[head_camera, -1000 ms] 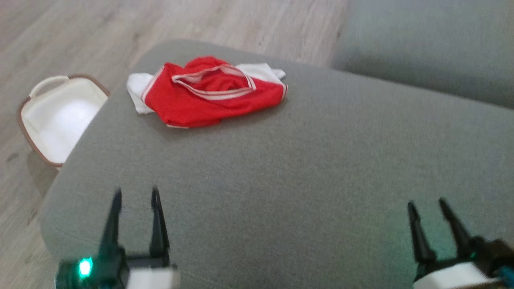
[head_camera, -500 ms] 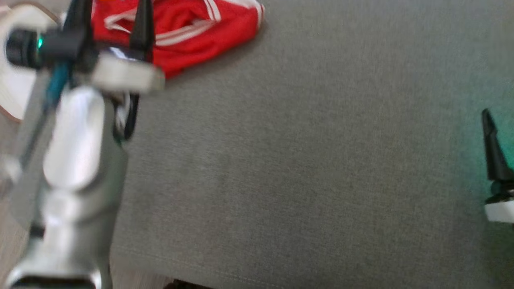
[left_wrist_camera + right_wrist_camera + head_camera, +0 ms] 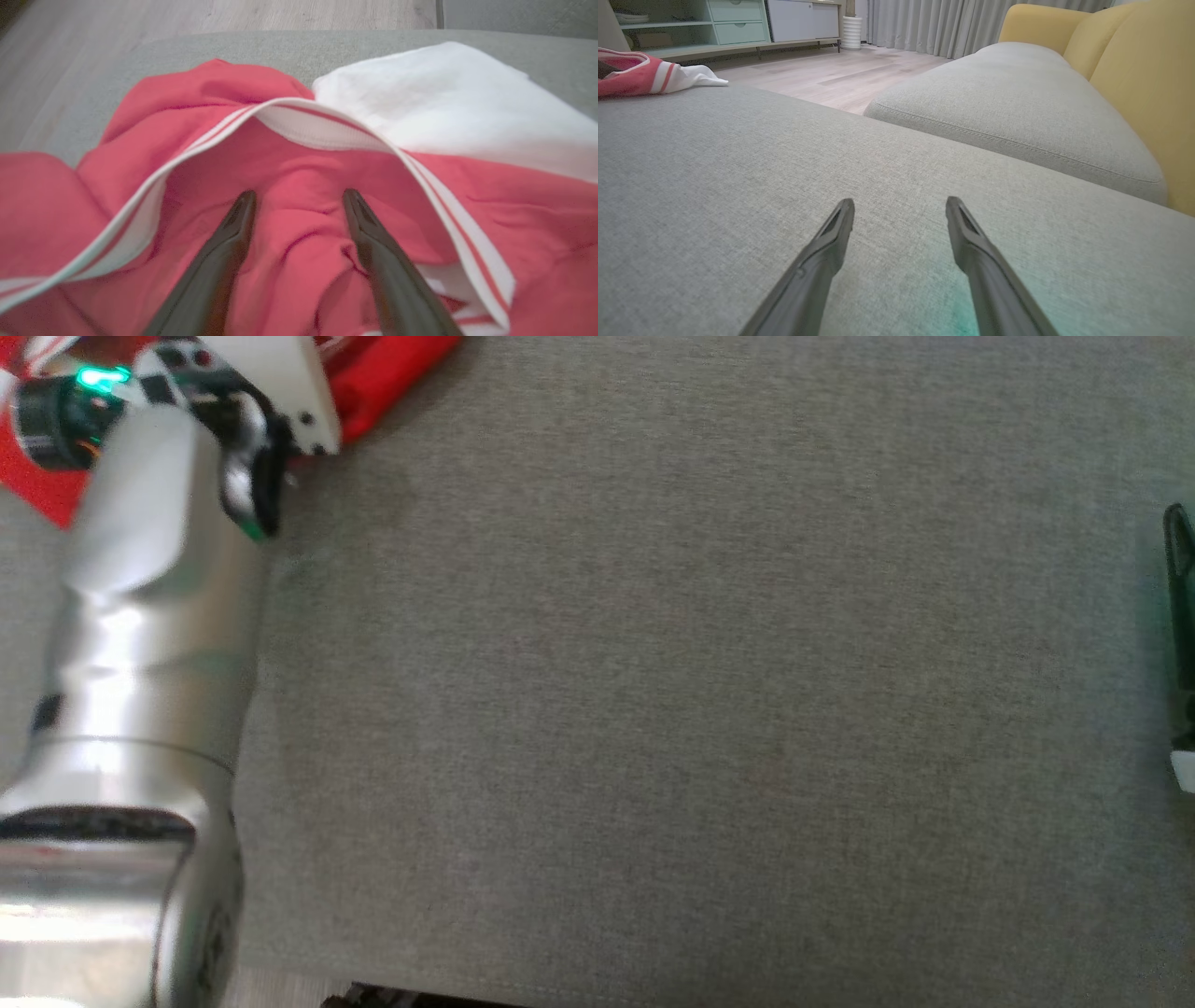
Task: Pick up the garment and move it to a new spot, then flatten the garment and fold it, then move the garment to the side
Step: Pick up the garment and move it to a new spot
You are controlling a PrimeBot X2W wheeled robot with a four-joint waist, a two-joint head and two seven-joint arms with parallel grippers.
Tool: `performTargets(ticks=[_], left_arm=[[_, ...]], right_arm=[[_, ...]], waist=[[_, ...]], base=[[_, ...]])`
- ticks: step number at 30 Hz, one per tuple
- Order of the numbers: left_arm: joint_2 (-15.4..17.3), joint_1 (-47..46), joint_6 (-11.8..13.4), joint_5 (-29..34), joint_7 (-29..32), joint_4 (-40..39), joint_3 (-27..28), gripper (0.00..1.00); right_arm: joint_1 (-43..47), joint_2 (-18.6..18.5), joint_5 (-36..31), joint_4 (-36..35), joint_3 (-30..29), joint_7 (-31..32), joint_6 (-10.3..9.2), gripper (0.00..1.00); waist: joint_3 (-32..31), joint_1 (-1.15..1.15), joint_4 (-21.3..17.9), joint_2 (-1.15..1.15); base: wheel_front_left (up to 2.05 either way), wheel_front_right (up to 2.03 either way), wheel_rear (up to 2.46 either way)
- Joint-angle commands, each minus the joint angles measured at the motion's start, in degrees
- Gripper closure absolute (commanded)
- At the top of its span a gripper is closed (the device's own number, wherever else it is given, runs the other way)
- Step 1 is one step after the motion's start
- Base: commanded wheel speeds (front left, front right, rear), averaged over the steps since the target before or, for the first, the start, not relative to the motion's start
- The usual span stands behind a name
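Both grippers were spread wide, nothing pinched. Left gripper (image 3: 299,193) fingers pointed into red garment (image 3: 210,93) under striped band; contact unclear. Right gripper (image 3: 900,200) hovered over grey cushion (image 3: 738,163).

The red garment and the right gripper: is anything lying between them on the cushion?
Nothing: the right wrist view shows bare grey cushion all the way from the open right gripper to the red garment.
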Motion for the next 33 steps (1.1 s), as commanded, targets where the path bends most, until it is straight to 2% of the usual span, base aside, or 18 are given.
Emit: performTargets(ticks=[1,2,3,4,10,15,16,20,25,26,33], left_arm=[[3.05,-0.36,-1.07,-1.11,2.38,1.55,1.25,0.00],[3.04,-0.20,-2.11,-1.64,2.89,2.77,1.29,0.20],[3.29,-0.16,-2.81,-1.82,2.40,3.43,1.23,0.74],[3.74,-0.18,-3.23,-1.64,0.73,3.53,1.03,1.00],[6.75,-1.64,-4.31,0.40,-12.90,2.17,-0.49,1.00],[8.08,-3.25,-7.38,2.42,-21.87,-0.16,-3.73,1.00],[8.08,-3.25,-7.38,2.42,-21.87,-0.16,-3.73,1.00],[9.50,-3.89,-9.21,5.08,-27.77,-3.63,-8.92,1.00],[9.32,-2.63,-9.75,3.71,-29.63,-7.33,-14.01,1.00],[8.86,-1.34,-9.78,1.40,-29.33,-9.59,-17.08,1.00],[8.55,7.41,-9.80,-9.85,-25.95,-19.46,-26.32,1.00]], right_arm=[[0.57,-1.61,-0.26,-1.10,1.14,-0.29,0.37,0.00],[0.36,-1.51,-0.30,-1.05,1.17,-0.29,0.37,0.00],[0.18,-1.40,-0.35,-0.98,1.23,-0.29,0.37,0.00],[0.05,-1.20,-0.42,-0.83,1.33,-0.29,0.37,0.00],[0.00,2.18,-0.87,0.79,2.05,-0.29,0.37,0.00],[0.85,7.10,-1.23,3.21,3.85,-0.29,0.37,0.00],[0.85,7.10,-1.23,3.21,3.85,-0.29,0.37,0.00],[1.80,11.50,-1.57,5.21,5.66,-0.29,0.37,0.00],[3.63,16.29,-2.20,7.22,7.16,-0.29,0.37,0.00],[4.44,17.71,-2.49,7.56,7.50,-0.29,0.37,0.00],[6.75,20.63,-2.65,7.59,7.86,-0.29,0.37,0.00]], waist=[[0.81,0.00,-1.25,0.00],[0.90,0.00,-1.41,0.00],[0.90,0.00,-1.56,0.00],[0.68,0.00,-1.69,0.00],[-4.99,0.00,-2.58,0.00],[-14.05,0.00,-4.36,0.00],[-14.05,0.00,-4.36,0.00],[-21.55,0.00,-7.27,0.00],[-30.06,0.00,-12.04,0.00],[-32.45,0.00,-14.16,0.00],[-35.58,0.00,-21.28,0.00]], base=[[0.00,0.00,0.00],[0.00,0.00,0.00],[0.00,0.00,0.00],[0.00,0.00,0.00],[0.00,0.00,0.00],[0.00,0.00,0.00],[0.00,0.00,0.00],[0.00,0.00,0.00],[0.00,0.00,0.00],[0.00,0.00,0.00],[0.00,0.00,0.00]])
